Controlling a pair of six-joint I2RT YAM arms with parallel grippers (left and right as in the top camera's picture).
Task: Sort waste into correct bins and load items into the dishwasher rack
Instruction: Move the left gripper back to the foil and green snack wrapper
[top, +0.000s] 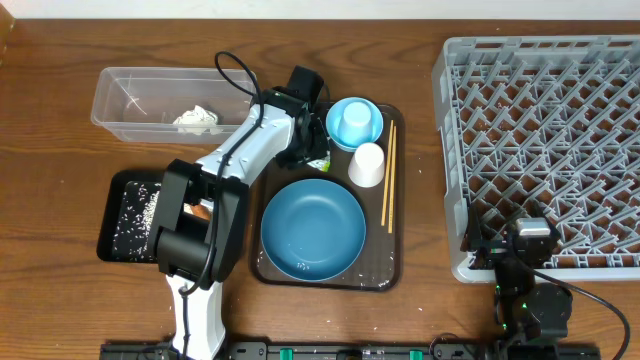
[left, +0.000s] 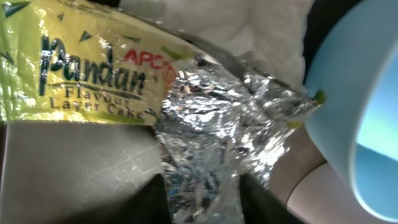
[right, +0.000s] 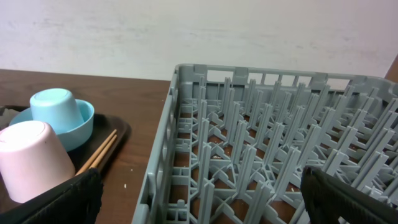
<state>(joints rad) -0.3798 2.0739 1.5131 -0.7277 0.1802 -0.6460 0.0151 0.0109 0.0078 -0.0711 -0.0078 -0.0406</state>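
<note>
My left gripper (top: 312, 152) reaches onto the dark brown tray beside the light-blue bowl (top: 354, 122). In the left wrist view its fingers (left: 202, 202) are closing on the silver foil of the crumpled green-yellow wrapper (left: 93, 68), whose edge shows in the overhead view (top: 320, 163). The dark-blue plate (top: 312, 228), white cup (top: 367, 165) and chopsticks (top: 388, 175) lie on that tray. White tissue (top: 196, 118) sits in the clear tub (top: 120, 85). The black tray (top: 125, 235) holds rice grains (top: 140, 210) and an orange piece (top: 203, 210). My right gripper (top: 530, 240) is open and empty at the grey rack (top: 545, 130).
A small light-blue cup (right: 53, 106) stands upside down in the bowl (right: 84, 121), with the white cup (right: 31, 158) and chopsticks (right: 102, 149) beside it. The rack's near-left corner (right: 168, 143) is just in front of my right gripper (right: 199, 193). The left arm crosses the black tray.
</note>
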